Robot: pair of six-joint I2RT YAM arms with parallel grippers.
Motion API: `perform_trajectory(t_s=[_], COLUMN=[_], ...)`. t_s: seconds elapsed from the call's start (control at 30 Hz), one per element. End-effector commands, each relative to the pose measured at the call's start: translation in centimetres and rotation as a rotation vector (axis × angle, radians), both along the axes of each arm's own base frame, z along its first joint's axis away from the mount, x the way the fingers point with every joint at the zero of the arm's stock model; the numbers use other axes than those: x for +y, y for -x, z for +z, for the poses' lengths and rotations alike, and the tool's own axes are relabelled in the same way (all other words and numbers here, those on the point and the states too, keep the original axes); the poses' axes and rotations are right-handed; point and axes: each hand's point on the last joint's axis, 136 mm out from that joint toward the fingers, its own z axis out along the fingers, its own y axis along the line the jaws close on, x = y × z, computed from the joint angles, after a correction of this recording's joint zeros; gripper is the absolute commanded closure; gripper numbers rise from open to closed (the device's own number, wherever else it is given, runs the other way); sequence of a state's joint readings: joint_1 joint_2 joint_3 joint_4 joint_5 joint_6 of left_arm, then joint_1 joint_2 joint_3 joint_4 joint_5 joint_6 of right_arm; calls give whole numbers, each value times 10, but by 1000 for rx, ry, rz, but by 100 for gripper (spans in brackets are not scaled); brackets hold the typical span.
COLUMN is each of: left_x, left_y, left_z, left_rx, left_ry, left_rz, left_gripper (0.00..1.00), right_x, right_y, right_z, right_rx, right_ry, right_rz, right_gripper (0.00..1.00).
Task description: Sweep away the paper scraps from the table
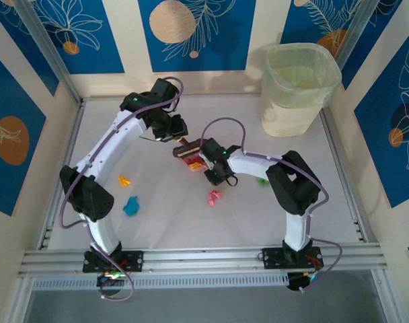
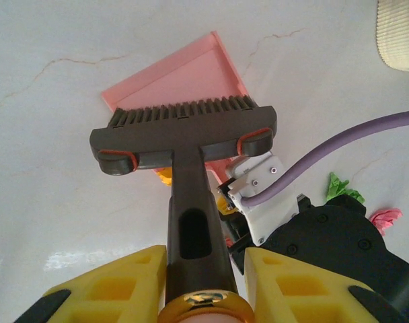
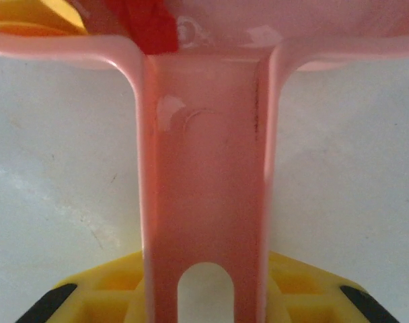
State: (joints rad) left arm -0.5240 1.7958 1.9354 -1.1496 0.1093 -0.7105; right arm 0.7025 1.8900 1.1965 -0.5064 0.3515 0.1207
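Found left gripper (image 2: pixel 201 286) clamped narrow on the handle of the black brush (image 2: pixel 184 128), brush head over the floor of the pink dustpan (image 2: pixel 181 74); cannot tell whether the bristles touch it.
Found right gripper (image 3: pixel 204 299) pinched narrow around the dustpan handle, pan low on the table (image 2: pixel 50 222).
Spotted a red scrap (image 3: pixel 147 23) and a yellow scrap (image 3: pixel 29 15) already inside the pan, against its back wall.
Counted four more paper scraps loose on the table from the top view: pink scrap (image 1: pixel 214 196) just beside the right wrist, green scrap (image 1: pixel 262 180) by the right forearm, orange scrap (image 1: pixel 124 180) and blue scrap (image 1: pixel 131 206) well apart from the pan, near the left arm.
Judged step in hand: drawing bits over the lip into the pan, with most of the job left.
To do it well:
- keep the pan's front edge pressed flat, to stop bits slipping beneath
- pull in short, low strokes toward the back wall
- avoid flicking; light crumpled bits, likely to hop
- set the pan close behind each stray before brushing
- tip the pan back before carrying it to the bin (image 1: pixel 299 87)
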Motion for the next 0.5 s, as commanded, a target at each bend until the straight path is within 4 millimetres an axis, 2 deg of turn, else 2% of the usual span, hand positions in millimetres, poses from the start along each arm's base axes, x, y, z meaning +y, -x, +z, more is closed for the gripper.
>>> perform_trajectory(t_s=[0.0, 0.17, 0.33, 0.47], left_x=[13, 20, 33, 54], left_y=[6, -5, -16, -24], left_z=[17, 29, 49, 77], left_rx=[-36, -85, -173, -303], left_ry=[-23, -26, -37, -63], left_rz=[42, 81, 137, 214], left_gripper=[100, 100, 100, 100], right_x=[-13, -9, -8, -7], right_y=[-5, -1, 5, 9], right_z=[4, 11, 22, 43], right_rx=[-55, -83, -91, -110], right_ry=[32, 15, -6, -35], right_rz=[-41, -26, -29, -38], right_gripper=[100, 100, 100, 100])
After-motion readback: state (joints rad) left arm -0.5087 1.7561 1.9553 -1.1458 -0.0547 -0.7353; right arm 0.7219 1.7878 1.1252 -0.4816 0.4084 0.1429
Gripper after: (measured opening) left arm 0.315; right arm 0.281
